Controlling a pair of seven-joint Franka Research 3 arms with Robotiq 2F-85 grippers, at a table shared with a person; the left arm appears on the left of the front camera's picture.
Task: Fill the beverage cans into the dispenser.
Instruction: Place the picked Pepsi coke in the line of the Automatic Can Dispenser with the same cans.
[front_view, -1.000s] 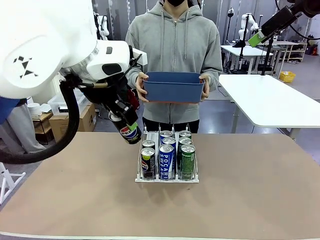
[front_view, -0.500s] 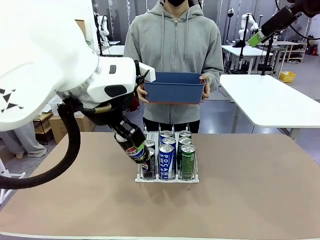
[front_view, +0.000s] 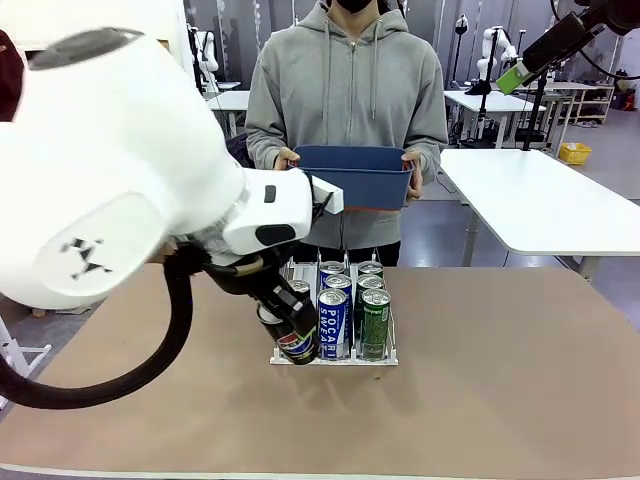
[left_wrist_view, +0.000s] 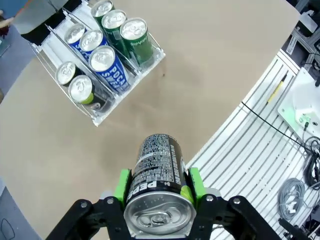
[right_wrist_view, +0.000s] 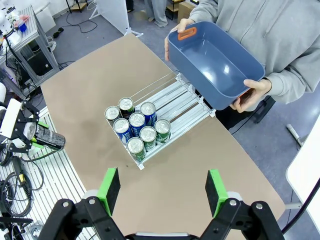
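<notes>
From the front, the left tool is holding a black Pepsi can tilted, low at the front-left corner of the dispenser, which is sitting mid-worktop. The big white arm is covering much of the dispenser's left lane, so I cannot tell whether the can is touching the rack. Beyond the dispenser a person is holding a blue bin in both hands.

In the left wrist view, the green pads are clamping the Pepsi can on its side wall near the silver top. The dispenser is lying well ahead, with three green cans, three blue Pocari cans and two cans in the remaining lane.

In the right wrist view, the right tool is standing released and empty, high above the dispenser, whose far halves of the lanes are lying bare.

The can is likely rigid yet thin-walled, smooth and slippery, with sloshing weight if full; a mid-wall grip seems best, since squeezing hard could dent it. Labels in the left lane are hard to read.
</notes>
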